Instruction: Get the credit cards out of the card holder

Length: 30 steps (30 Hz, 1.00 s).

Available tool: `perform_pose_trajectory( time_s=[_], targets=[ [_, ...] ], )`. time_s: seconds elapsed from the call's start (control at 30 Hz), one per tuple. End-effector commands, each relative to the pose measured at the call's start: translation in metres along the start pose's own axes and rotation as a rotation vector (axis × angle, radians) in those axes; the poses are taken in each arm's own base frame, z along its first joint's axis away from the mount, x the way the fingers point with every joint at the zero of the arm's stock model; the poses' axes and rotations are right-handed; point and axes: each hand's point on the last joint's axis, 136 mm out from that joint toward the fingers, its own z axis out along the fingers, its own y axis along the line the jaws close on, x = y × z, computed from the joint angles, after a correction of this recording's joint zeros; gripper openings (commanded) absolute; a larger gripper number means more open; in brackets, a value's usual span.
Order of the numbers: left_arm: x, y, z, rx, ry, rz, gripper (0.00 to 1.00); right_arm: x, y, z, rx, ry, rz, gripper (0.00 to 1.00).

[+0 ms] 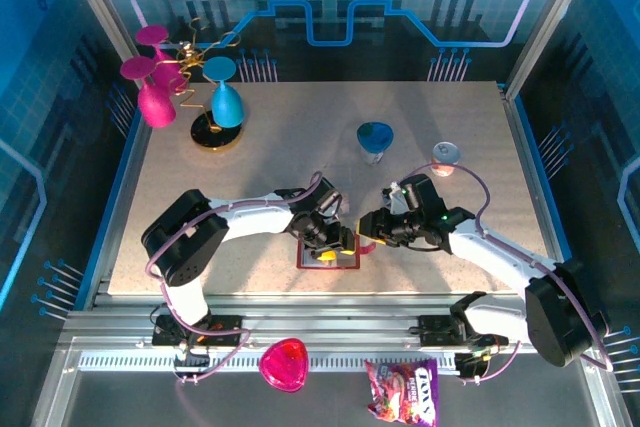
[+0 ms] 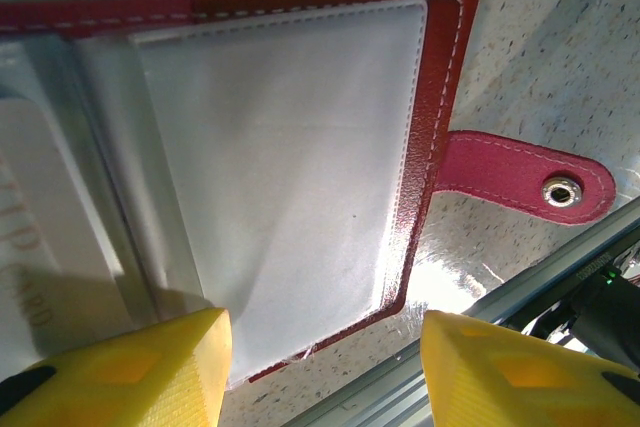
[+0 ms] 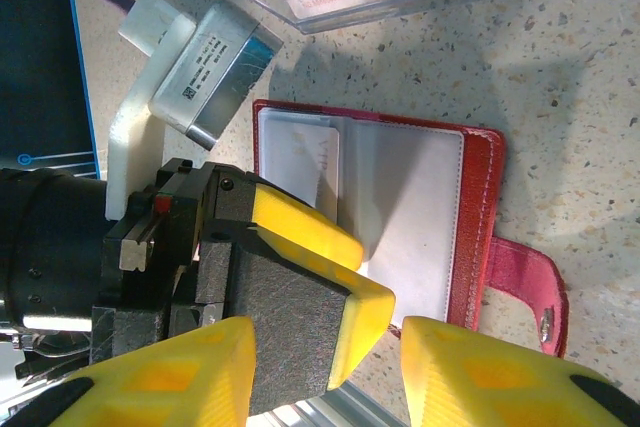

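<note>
The card holder (image 1: 328, 253) lies open on the desk (image 1: 300, 147) near its front edge, a pale card (image 3: 300, 162) in one pocket. The left tool (image 1: 335, 237) sits directly above, fingers apart; the right tool (image 1: 372, 228) is just beside it, also apart.

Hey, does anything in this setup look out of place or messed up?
Nothing looks spilled or damaged. The card holder lies open and flat, its snap tab sticking out. The odd part: a candy bag and a pink dish lie off the table, beyond its near edge.
</note>
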Motion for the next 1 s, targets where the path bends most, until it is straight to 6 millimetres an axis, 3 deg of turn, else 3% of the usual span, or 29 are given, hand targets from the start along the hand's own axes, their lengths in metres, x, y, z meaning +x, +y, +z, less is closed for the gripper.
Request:
perform_pose_trajectory(
  time_s=[0.0,0.37,0.6,0.97],
  targets=[
    [0.000,-0.012,-0.007,0.031,-0.010,0.010,0.53,0.000,-0.005,-0.003,0.005,-0.006,0.014,0.43],
    [-0.010,-0.016,-0.033,0.077,-0.083,-0.002,0.53,-0.007,0.002,-0.002,-0.006,-0.004,0.010,0.42],
    [-0.012,0.000,-0.043,0.089,-0.114,-0.038,0.53,-0.008,0.008,0.006,-0.010,0.015,0.006,0.42],
    [-0.008,0.028,-0.054,0.109,-0.154,-0.099,0.52,-0.002,0.020,0.035,-0.006,0.085,-0.013,0.40]
  ],
)
